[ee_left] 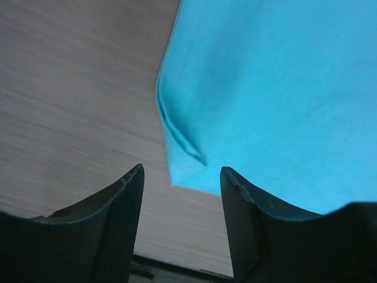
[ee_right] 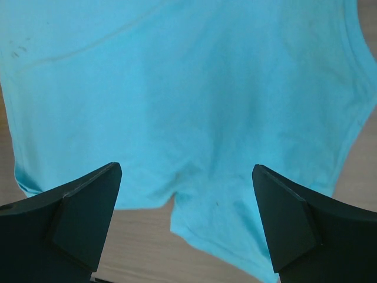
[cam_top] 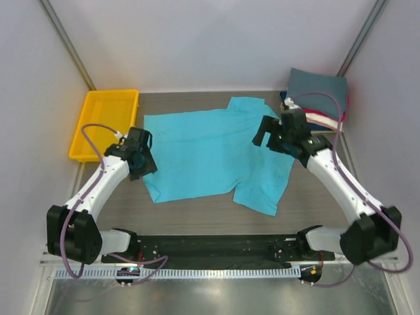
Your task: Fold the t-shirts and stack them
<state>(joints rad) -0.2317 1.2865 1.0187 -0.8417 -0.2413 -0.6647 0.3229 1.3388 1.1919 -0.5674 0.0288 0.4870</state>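
The bright turquoise t-shirt (cam_top: 210,151) lies spread flat on the table's middle, one sleeve toward the near right. My left gripper (cam_top: 146,170) hovers open and empty over its left edge. In the left wrist view the gripper (ee_left: 181,174) is just short of a corner of the shirt (ee_left: 265,100). My right gripper (cam_top: 261,136) is open wide and empty above the shirt's right part. The right wrist view shows this gripper (ee_right: 185,171) over the shirt (ee_right: 188,88) near an armpit notch. A stack of folded shirts with slate-grey (cam_top: 318,88) on top, cream (cam_top: 323,121) and red edges below, sits at the back right.
A yellow plastic tray (cam_top: 84,128) stands at the back left, beside the left arm. White walls and slanted frame posts close in the back and sides. A black rail (cam_top: 210,248) with both arm bases runs along the near edge.
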